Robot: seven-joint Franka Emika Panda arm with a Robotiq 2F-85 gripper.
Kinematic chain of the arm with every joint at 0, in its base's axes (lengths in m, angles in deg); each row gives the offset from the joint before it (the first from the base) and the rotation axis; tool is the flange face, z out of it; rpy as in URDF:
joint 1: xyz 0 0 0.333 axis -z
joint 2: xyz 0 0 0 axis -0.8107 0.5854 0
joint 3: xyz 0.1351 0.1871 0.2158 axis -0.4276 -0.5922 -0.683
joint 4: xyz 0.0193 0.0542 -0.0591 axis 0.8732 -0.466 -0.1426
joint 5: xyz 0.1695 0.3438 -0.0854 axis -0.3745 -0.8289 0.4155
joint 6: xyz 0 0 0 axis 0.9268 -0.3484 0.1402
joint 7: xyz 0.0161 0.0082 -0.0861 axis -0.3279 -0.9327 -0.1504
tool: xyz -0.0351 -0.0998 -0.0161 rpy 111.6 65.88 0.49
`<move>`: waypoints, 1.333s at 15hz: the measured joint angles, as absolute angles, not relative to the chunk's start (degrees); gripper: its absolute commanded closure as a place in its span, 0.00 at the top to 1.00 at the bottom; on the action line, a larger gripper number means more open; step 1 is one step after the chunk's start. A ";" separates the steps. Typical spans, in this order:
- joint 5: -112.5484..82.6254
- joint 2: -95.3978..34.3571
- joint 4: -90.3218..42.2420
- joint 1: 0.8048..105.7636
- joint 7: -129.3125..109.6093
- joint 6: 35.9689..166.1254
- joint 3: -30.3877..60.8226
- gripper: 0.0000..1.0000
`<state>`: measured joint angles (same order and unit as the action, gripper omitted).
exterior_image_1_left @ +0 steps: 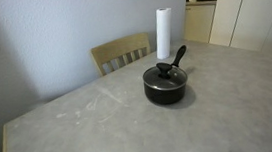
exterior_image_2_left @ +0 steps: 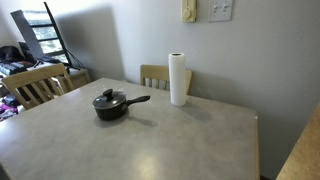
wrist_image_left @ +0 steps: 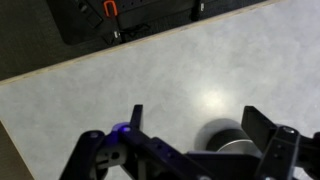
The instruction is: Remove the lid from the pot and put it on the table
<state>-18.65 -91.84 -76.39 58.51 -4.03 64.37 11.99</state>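
The lid [exterior_image_1_left: 163,74] is seated on the pot [exterior_image_1_left: 166,91]; a paper-towel roll [exterior_image_1_left: 163,33] is set beside the pot; the gripper [wrist_image_left: 198,128] is held spread.

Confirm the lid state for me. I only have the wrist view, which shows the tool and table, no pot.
Observer: The lid sits on the pot in both exterior views.
Operator: Handle direction?
Observer: The handle points toward a paper-towel roll, which stands upright, apart from the pot.
Operator: Anything else close?
Observer: A wooden chair at the table edge near the roll.
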 measured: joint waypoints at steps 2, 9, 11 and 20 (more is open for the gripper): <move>-18.65 -91.84 -76.39 58.51 -4.03 64.37 11.99 1.00; -18.65 -91.83 -76.37 58.51 -4.04 64.37 11.95 1.00; -18.65 -91.66 -76.18 58.43 -4.19 64.65 11.76 1.00; -19.05 -80.75 -71.78 54.73 -7.29 72.17 11.36 1.00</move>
